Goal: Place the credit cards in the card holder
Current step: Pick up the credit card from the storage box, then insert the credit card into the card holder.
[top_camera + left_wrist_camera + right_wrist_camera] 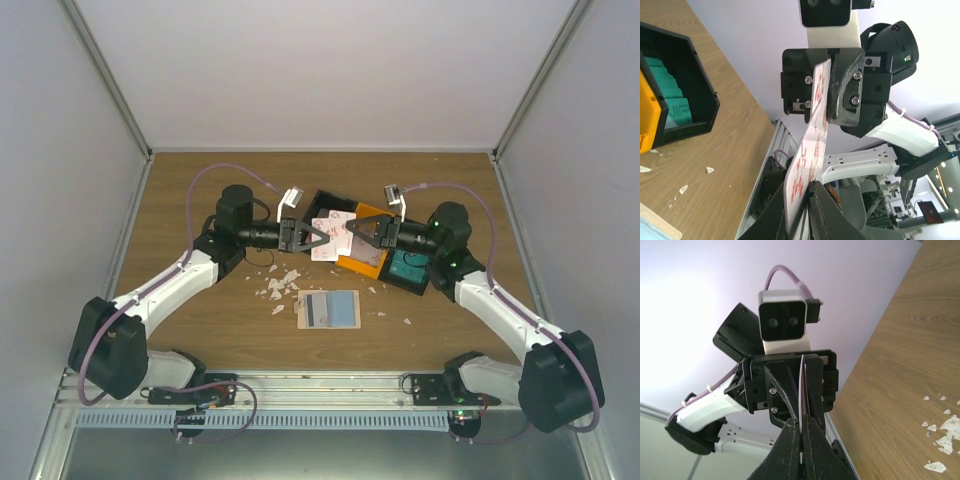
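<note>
Two overlapping white cards (pixel 330 241) with red marks hang in mid-air mostly over the left black bin, well apart from what seems to be the open card holder (pixel 328 310) nearer the bases. The right gripper (pixel 351 231) is clamped on one card. The left gripper (pixel 318 236) flanks the other, but whether it pinches that card cannot be told. If an arm pushes while both grip, the cards may bend; a thin edge hold may let one drop into the bin.

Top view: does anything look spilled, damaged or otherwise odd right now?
Yes. White scraps litter the table before the bins, like torn bits. Also, the left pincer and right pincer are each at their own white card mid-air, and the two cards overlap.
</note>
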{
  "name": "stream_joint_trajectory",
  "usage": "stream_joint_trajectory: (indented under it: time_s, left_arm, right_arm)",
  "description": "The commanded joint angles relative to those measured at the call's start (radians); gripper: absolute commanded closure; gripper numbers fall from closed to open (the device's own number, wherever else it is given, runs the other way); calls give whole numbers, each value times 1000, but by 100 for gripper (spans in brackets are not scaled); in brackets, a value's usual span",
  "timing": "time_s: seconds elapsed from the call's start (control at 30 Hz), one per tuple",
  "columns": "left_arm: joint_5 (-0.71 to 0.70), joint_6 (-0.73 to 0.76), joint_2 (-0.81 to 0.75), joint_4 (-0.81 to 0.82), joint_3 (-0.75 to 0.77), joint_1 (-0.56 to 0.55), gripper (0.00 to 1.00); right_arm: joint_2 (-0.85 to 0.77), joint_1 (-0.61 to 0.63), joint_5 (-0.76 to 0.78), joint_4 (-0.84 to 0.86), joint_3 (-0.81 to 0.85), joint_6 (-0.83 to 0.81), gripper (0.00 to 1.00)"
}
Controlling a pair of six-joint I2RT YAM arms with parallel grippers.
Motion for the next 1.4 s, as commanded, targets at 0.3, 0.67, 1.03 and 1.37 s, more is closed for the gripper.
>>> stream_joint_trajectory:
  time_s: [0.3,0.67,1.03,1.37]
  left_arm:
    - [-60,100,-50,-126,-108,69,100]
    - [-218,100,-162,-170,-352,39,100]
    - [-408,121,-90,-193,-406,-82,100]
    - [-561,121,-181,-260,-523,-106,100]
  right_arm:
    - [-73,-180,21,-370,80,-239,99]
    - [3,-112,79,-652,-36,-546,99]
    - [207,83,156,-523,-111,-501,100]
    - [351,142,244,-452,-104,-467,100]
